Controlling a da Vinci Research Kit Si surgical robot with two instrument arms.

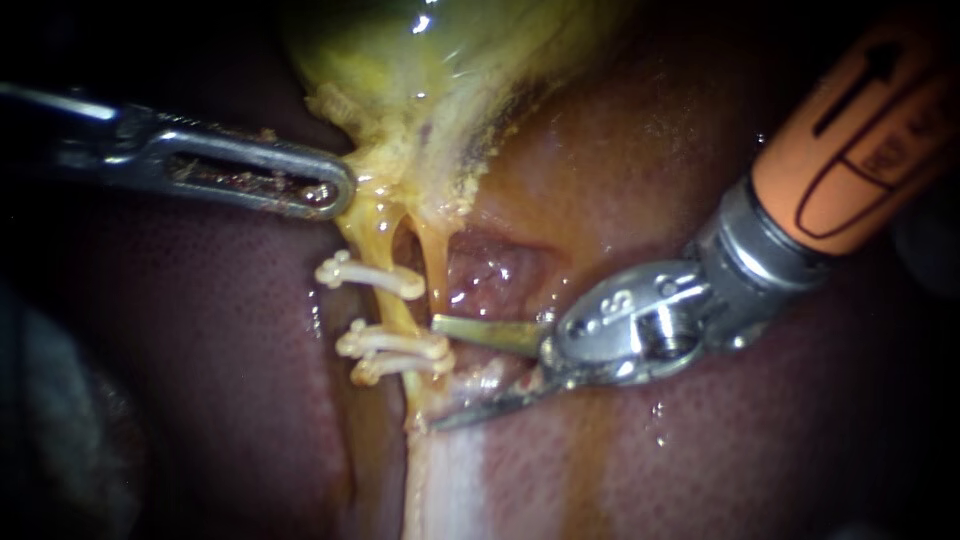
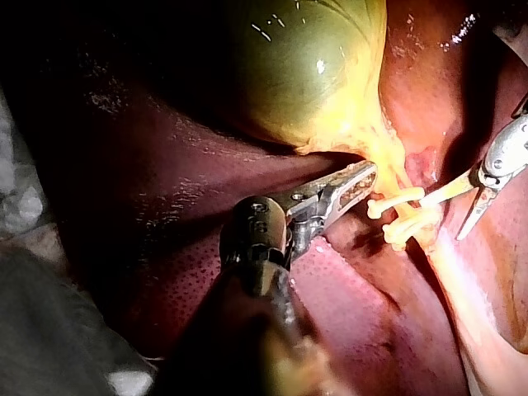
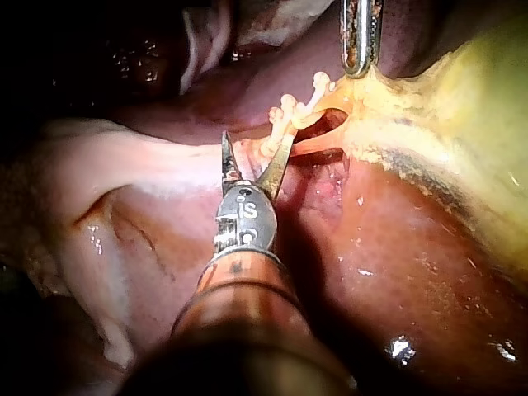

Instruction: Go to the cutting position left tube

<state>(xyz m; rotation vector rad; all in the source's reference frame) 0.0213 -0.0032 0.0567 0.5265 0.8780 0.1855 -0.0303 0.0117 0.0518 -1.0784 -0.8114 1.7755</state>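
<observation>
R instrument point(image 1: 440, 372) jaws open, just beside clipped L tube point(image 1: 393, 312)

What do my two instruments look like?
The left instrument is dull grey metal, ending in a long, rounded, slotted tip. The right instrument has an orange shaft with black markings, a silver metal wrist and two slim pointed blades.

Gallbladder point(image 1: 440, 60) above; left tube point(image 1: 362, 232) descends from it over the liver point(image 1: 200, 330), bearing three clips point(image 1: 370, 275); left instrument point(image 1: 335, 190) left, right instrument point(image 1: 437, 373) right of tube.
</observation>
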